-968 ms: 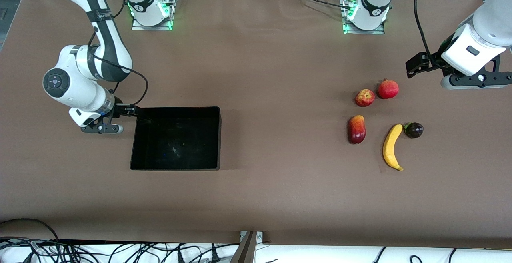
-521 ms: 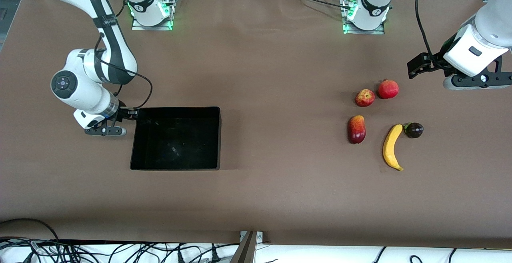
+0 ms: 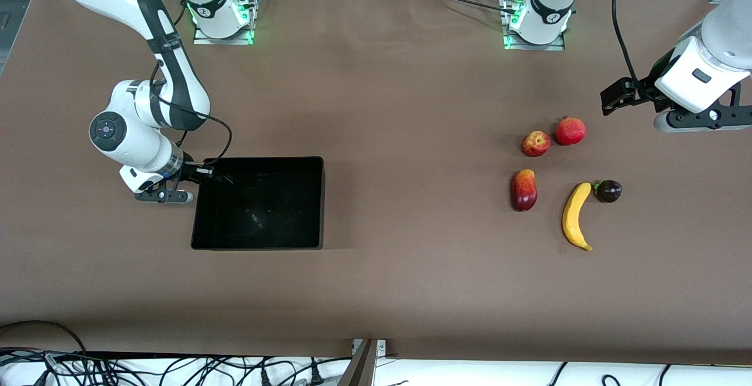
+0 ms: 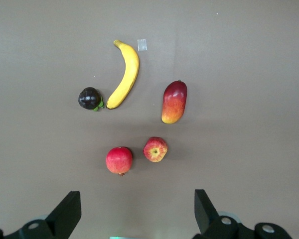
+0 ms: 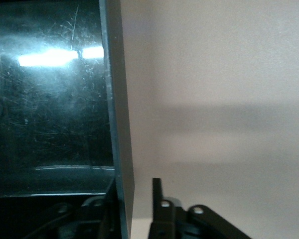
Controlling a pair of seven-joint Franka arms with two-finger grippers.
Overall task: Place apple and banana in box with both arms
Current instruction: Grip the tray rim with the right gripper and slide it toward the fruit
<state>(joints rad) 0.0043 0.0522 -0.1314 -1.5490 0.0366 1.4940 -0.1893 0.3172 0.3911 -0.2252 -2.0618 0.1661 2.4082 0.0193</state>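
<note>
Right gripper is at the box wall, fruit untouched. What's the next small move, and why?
Probably finish closing the right gripper on the box wall, which sits between its fingers with a gap on one side. The left gripper hangs open above the apple and banana, both on the table.

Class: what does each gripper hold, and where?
The left gripper, open, holds nothing. The right gripper is at the box wall; a hold cannot be told.
</note>
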